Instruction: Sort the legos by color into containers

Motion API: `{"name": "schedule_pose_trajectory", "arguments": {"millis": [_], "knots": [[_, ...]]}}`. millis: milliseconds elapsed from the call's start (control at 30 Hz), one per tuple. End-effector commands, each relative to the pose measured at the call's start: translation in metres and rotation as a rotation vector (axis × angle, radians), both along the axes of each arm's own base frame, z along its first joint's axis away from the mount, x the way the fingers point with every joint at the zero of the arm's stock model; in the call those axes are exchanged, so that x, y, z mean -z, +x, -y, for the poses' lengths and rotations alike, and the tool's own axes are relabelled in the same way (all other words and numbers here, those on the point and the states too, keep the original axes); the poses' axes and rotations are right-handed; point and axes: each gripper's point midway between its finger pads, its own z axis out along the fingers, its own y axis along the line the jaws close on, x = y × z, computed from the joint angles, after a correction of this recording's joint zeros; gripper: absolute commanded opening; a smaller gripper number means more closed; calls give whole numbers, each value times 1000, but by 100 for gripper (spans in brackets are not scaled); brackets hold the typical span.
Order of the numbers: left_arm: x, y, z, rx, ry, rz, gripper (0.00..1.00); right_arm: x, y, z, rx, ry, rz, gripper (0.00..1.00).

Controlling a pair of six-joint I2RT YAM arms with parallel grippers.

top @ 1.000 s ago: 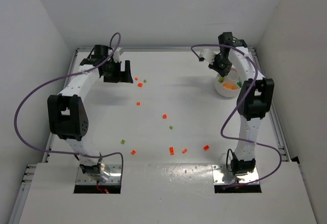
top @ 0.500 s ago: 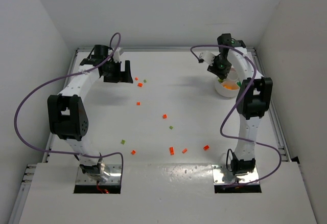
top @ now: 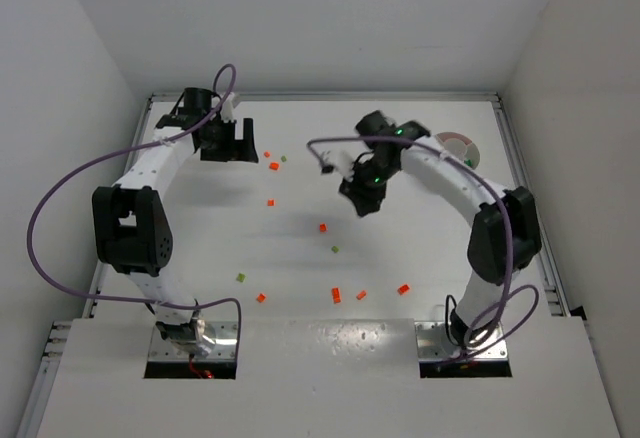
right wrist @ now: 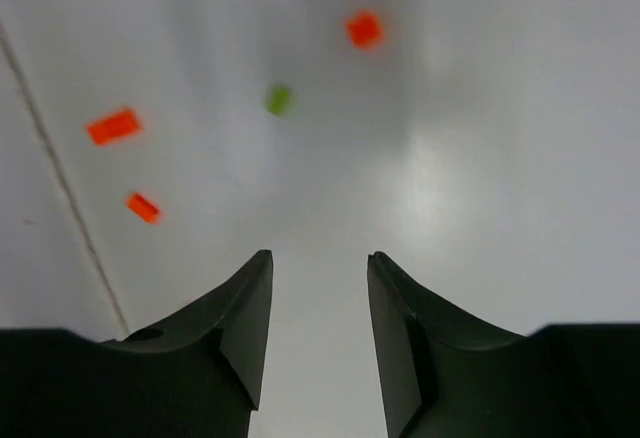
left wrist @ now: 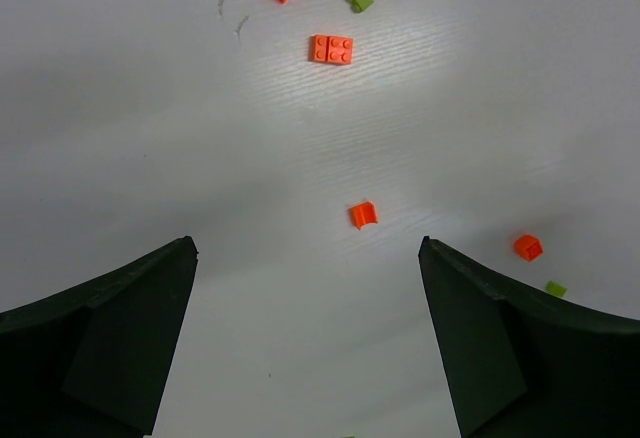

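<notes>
Orange, red and green legos (top: 322, 227) lie scattered over the white desk (top: 420, 248), most of them between the two arms. The right pincer (top: 362, 202) hovers mid-desk, its jaws parted and empty, with a red brick (right wrist: 364, 29) and a green brick (right wrist: 279, 99) ahead of its tips. The left pincer (top: 238, 145) is spread wide and empty, with an orange brick (left wrist: 362, 215) just ahead. The white dish (top: 458, 146) sits far right, well apart from both.

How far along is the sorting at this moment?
Done: the dish shows some colour inside, too small to count. In hand: nothing; the left gripper and right gripper both have open, empty jaws. Left: about eleven legos, orange-red and green, lie scattered on the table.
</notes>
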Motion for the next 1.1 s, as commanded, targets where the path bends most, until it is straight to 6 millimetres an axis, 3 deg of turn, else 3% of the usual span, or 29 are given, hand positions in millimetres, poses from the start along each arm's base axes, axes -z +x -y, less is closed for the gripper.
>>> {"name": "schedule_pose_trajectory", "arguments": {"millis": [0, 33, 67, 100, 200, 467, 667, 867, 1067], "knots": [[-32, -1, -9, -28, 8, 90, 100, 23, -51, -44, -33, 84, -64, 44], [-28, -2, -14, -42, 9, 79, 100, 26, -48, -53, -54, 103, -12, 44], [-32, -3, -19, -41, 7, 93, 100, 30, -60, -60, -92, 97, -6, 45], [-33, -6, -17, -33, -4, 93, 100, 42, -70, -57, -173, 76, 0, 45], [-29, -8, -21, -19, 4, 67, 100, 48, -92, -62, -363, 119, 48, 45], [-21, -15, -29, -26, -14, 39, 100, 59, -86, -84, -712, 102, 240, 45], [-24, -19, -37, -44, -14, 51, 100, 86, -94, -99, -914, 29, 225, 44], [-28, -20, -41, -52, -29, 61, 100, 108, -87, -95, -970, -42, 235, 41], [-25, -22, -40, -46, -36, 52, 100, 112, -80, -95, -975, -68, 260, 46]]}}
